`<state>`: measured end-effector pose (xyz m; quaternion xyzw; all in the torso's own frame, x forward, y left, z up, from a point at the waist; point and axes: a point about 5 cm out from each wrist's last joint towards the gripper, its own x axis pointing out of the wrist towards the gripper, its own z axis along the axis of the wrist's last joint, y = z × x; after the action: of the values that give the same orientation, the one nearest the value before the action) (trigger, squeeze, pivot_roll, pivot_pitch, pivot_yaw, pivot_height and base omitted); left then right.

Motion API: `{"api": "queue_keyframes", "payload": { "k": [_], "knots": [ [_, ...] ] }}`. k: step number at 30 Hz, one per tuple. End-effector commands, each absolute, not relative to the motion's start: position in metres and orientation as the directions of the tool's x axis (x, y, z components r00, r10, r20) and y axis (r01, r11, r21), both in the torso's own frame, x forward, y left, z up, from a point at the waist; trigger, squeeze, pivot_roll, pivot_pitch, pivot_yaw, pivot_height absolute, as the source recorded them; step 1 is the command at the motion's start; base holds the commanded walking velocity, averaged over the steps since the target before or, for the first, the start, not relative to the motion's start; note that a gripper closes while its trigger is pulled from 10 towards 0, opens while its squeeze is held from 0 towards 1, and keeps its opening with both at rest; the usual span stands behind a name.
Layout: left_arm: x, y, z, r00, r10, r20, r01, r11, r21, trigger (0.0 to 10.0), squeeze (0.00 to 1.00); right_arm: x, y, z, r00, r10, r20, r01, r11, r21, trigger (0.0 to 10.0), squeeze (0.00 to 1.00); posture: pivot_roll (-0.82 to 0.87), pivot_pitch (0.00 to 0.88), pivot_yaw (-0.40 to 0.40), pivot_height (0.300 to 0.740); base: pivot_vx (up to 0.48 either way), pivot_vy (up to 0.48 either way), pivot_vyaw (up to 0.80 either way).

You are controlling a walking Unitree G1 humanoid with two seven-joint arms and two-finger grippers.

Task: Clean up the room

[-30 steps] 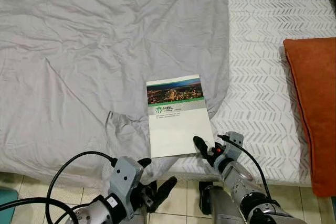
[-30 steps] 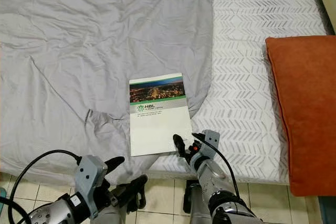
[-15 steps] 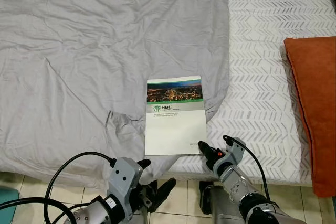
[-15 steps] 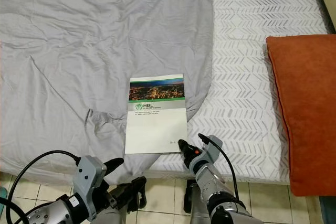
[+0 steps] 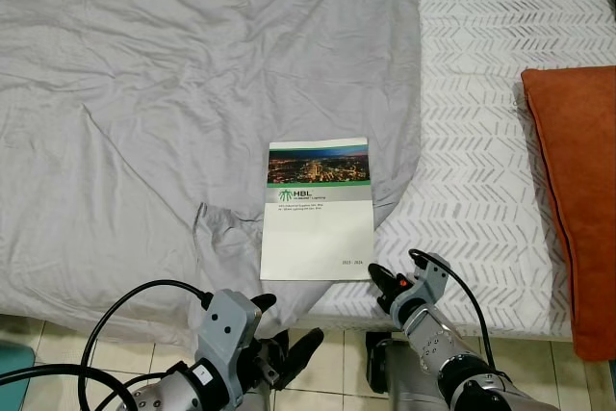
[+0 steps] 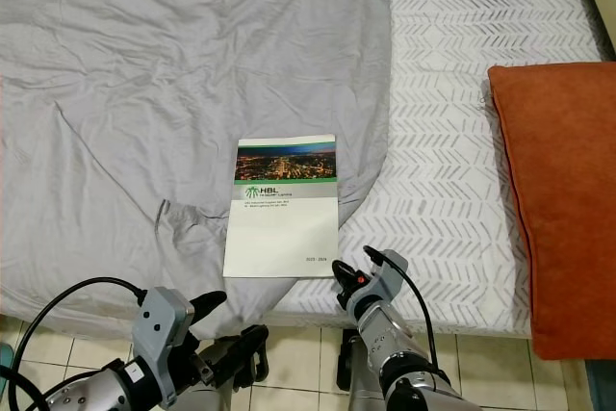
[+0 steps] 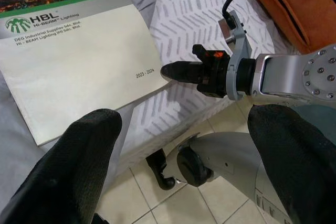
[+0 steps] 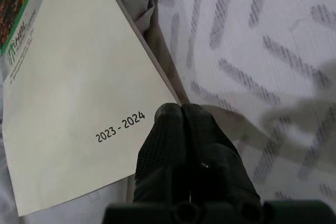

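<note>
Because the white catalogue with a night-city photo across its top [image 5: 319, 210] lies flat on the crumpled grey bedsheet [image 5: 154, 93] close to the bed's near edge, the right gripper [image 8: 181, 116] sits low at the booklet's near right corner, jaws pressed together with nothing between them — probably to nudge or lift that corner, since a thin flat booklet gives little to pinch. Its tips rest at the corner, though actual contact is hard to judge. The left gripper [image 5: 279, 329] is held raised in front of the mattress edge over the tiled floor [image 6: 298, 353], jaws spread wide and empty, seemingly waiting its turn. Beside the booklet, the patterned white mattress cover [image 5: 491, 122] carries an orange cushion [image 5: 577, 190], cut off at the frame's edge — its full shape is unknown. A small pinkish object at the sheet's far edge is too cropped to identify.
</note>
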<state>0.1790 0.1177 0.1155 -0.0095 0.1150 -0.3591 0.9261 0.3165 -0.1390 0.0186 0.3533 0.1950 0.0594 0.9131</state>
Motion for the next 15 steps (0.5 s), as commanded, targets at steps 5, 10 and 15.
{"api": "queue_keyframes", "payload": {
  "k": [5,10,15],
  "knots": [
    [0.181,0.118,0.110,0.723,-0.656,-0.217,0.648,0.753,-0.117,10.0,0.00,0.344,-0.162,0.067,0.976,0.207,-0.063,-0.122,0.766,0.631,0.0,0.00,0.13,0.519,0.068,0.740,0.000,0.000,0.00],
    [0.187,0.114,0.108,0.726,-0.658,-0.201,0.648,0.752,-0.120,10.0,0.00,0.348,-0.181,0.090,0.981,0.189,0.029,-0.173,0.815,0.553,0.0,0.00,0.09,0.504,0.053,0.740,0.000,0.000,0.00],
    [0.191,0.107,0.106,0.724,-0.663,-0.191,0.653,0.748,-0.123,10.0,0.00,0.343,-0.191,0.095,0.982,0.181,0.044,-0.179,0.846,0.502,0.0,0.00,0.08,0.503,0.050,0.740,0.000,0.000,0.00]
  ]
}}
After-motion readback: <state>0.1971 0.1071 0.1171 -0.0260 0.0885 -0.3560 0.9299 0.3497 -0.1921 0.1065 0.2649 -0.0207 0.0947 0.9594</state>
